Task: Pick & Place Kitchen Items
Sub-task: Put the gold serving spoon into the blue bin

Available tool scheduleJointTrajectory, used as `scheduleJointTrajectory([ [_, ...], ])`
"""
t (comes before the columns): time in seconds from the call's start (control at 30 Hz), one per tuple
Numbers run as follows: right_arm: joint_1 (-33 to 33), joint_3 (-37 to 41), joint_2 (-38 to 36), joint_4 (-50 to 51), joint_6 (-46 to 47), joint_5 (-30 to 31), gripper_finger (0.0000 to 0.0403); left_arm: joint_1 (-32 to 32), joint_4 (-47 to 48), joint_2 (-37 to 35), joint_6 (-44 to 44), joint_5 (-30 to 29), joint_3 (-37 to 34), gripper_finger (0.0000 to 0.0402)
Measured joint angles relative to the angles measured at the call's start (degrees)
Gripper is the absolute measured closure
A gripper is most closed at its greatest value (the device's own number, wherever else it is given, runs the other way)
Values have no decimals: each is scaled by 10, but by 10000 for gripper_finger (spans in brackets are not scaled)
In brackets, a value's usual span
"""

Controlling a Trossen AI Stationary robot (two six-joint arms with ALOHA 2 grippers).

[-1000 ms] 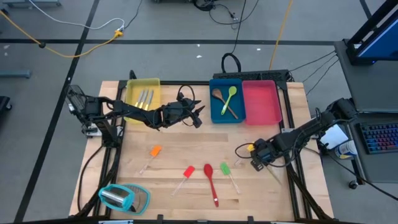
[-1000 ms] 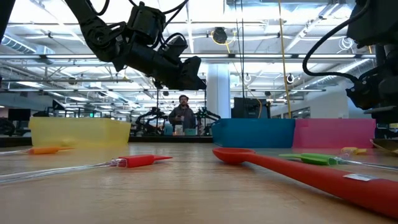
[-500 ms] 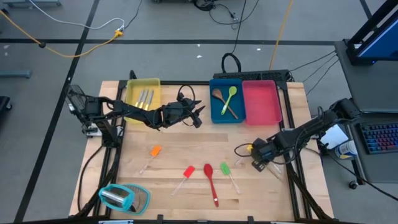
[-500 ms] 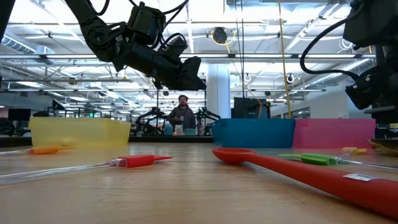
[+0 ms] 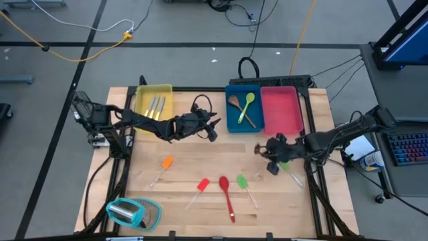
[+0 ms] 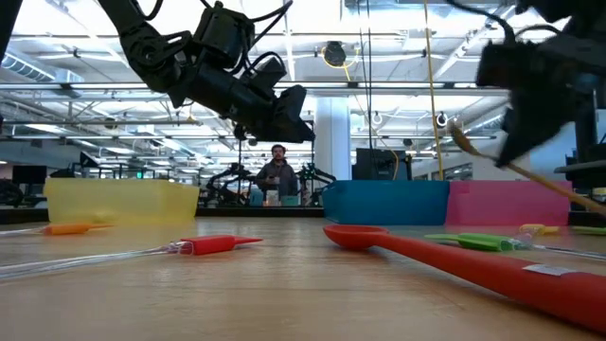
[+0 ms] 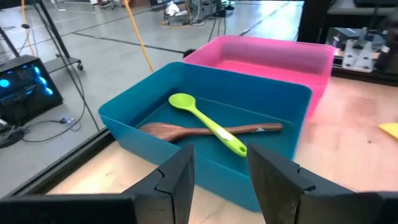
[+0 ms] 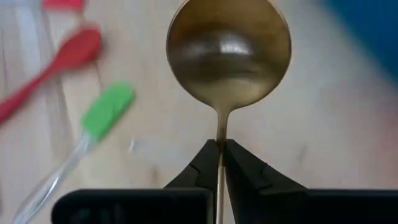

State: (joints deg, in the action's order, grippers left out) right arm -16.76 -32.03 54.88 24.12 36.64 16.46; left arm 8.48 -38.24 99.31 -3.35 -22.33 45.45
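Observation:
My right gripper (image 8: 221, 155) is shut on a gold spoon (image 8: 229, 50) above the table's right part, and also shows in the high view (image 5: 269, 152). In the low view the spoon (image 6: 461, 140) hangs in the air. My left gripper (image 5: 212, 127) is open and empty, hovering just left of the blue tray (image 5: 229, 124), which holds a wooden spoon (image 7: 186, 130) and a green spoon (image 7: 208, 123). An orange spatula (image 5: 166, 163), a red spatula (image 5: 202, 184), a red spoon (image 5: 226, 193) and a green spatula (image 5: 242, 181) lie flat on the table. My right gripper pinches the gold spoon's thin neck (image 8: 221, 132), just behind the bowl, between its two fingertips. The bowl sticks out past the fingertips. The spoon is lifted clear of the table and tilted, its bowl high and its handle (image 6: 559, 188) slanting down toward the table's right.
A yellow tray (image 5: 142, 107) with silver cutlery (image 5: 155, 105) stands far left, and a pink tray (image 5: 281, 110) stands beside the blue one. A teal-and-clear rounded object (image 5: 132, 213) sits at the near left corner. A person (image 6: 278, 175) stands in the room beyond the table.
My right gripper has risen and gone toward the table's left and far side with the gold spoon. The spoon lay low at the table's right and is now lifted clear, with its bowl raised.

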Motion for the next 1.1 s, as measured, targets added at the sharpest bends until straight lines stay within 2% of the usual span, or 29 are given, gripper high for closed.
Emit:
scheduleJointTrajectory([
  [0.13,38,0,-4,-102,-97,73,394,-13,6,0,-9,0,0,250],
  [0.37,120,0,18,-304,-205,76,394,-40,12,0,-33,0,0,250],
  [0.53,194,-1,45,-404,-215,76,394,-58,14,0,-49,0,0,250],
  [0.83,361,-1,119,-498,-198,91,393,-87,31,0,-83,-1,0,250],
  [1.03,428,-1,184,-513,-164,88,393,-99,43,0,-95,-2,0,250],
  [1.1,440,-1,206,-512,-143,63,393,-103,43,0,-99,-2,0,250],
])
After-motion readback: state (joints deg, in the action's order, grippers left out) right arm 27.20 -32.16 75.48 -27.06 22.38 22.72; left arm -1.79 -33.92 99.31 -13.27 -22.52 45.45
